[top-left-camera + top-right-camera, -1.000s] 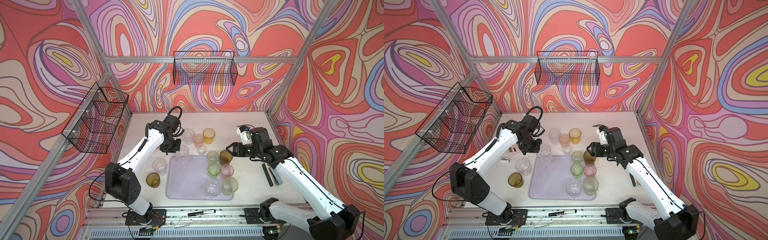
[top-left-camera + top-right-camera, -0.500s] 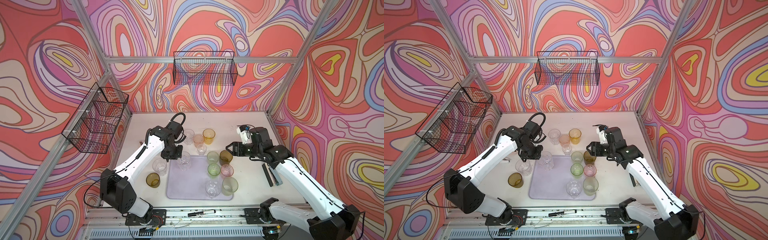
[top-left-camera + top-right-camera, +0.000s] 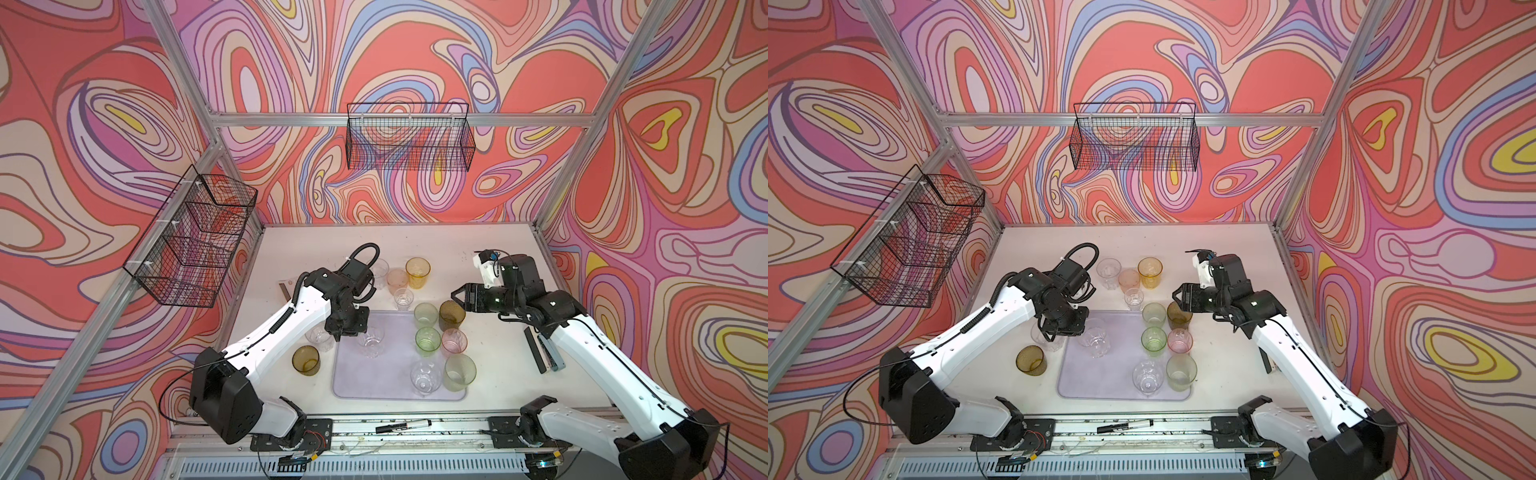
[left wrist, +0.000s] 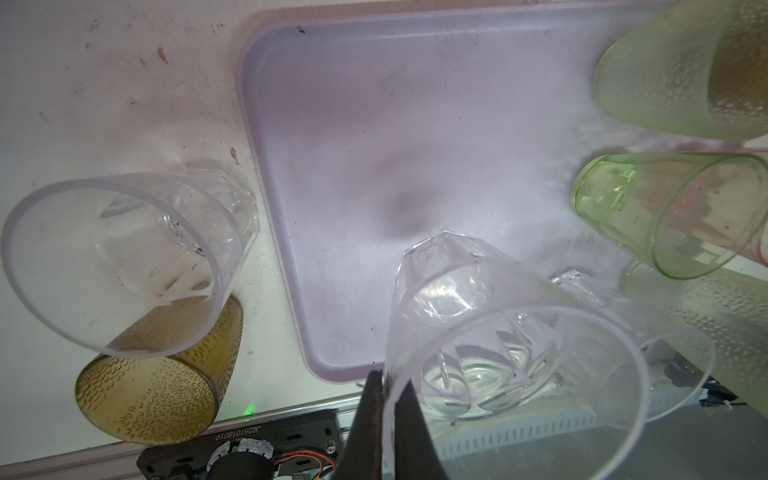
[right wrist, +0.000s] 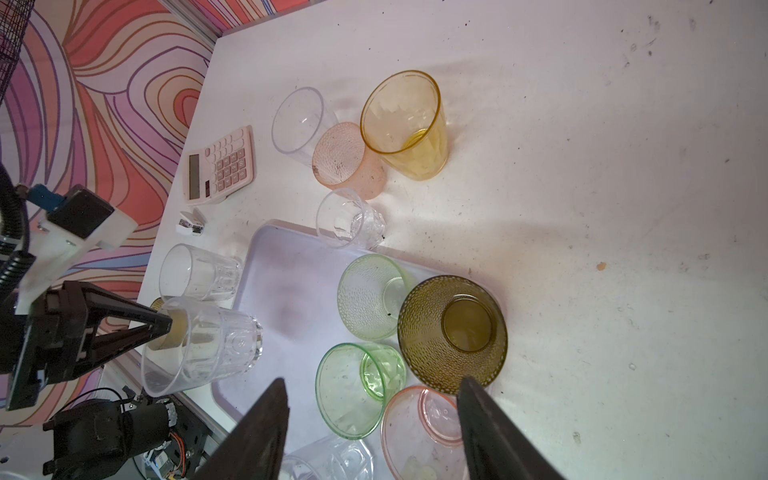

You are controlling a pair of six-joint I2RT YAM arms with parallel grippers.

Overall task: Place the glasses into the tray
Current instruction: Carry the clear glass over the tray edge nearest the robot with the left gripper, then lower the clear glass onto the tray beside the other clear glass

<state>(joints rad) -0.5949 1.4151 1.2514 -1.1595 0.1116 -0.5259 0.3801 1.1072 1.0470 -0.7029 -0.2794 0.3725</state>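
Observation:
The pale lavender tray (image 3: 390, 386) (image 4: 353, 145) lies at the front middle of the table. My left gripper (image 3: 347, 330) (image 4: 388, 376) is shut on the rim of a clear faceted glass (image 3: 371, 341) (image 4: 498, 345), which hangs over the tray's left part. Several glasses stand along the tray's right side: pale green (image 3: 425, 314), green (image 3: 428, 340), pink (image 3: 454, 341), clear (image 3: 424, 376) and another pale green (image 3: 459, 372). My right gripper (image 3: 457, 297) (image 5: 372, 382) is open, above an olive-brown glass (image 3: 451, 316) (image 5: 453, 332) at the tray's far right corner.
Off the tray stand a clear glass (image 3: 320, 338) and an olive one (image 3: 306, 360) at its left, and clear (image 3: 403, 298), peach (image 3: 397, 280), amber (image 3: 417, 272) glasses behind it. A pink calculator (image 5: 220, 166) lies far left. A dark tool (image 3: 544, 353) lies right. Wire baskets (image 3: 409, 137) hang on the walls.
My left gripper has carried the clear glass from the tray's far left corner toward the front, over the tray. The right arm has not moved.

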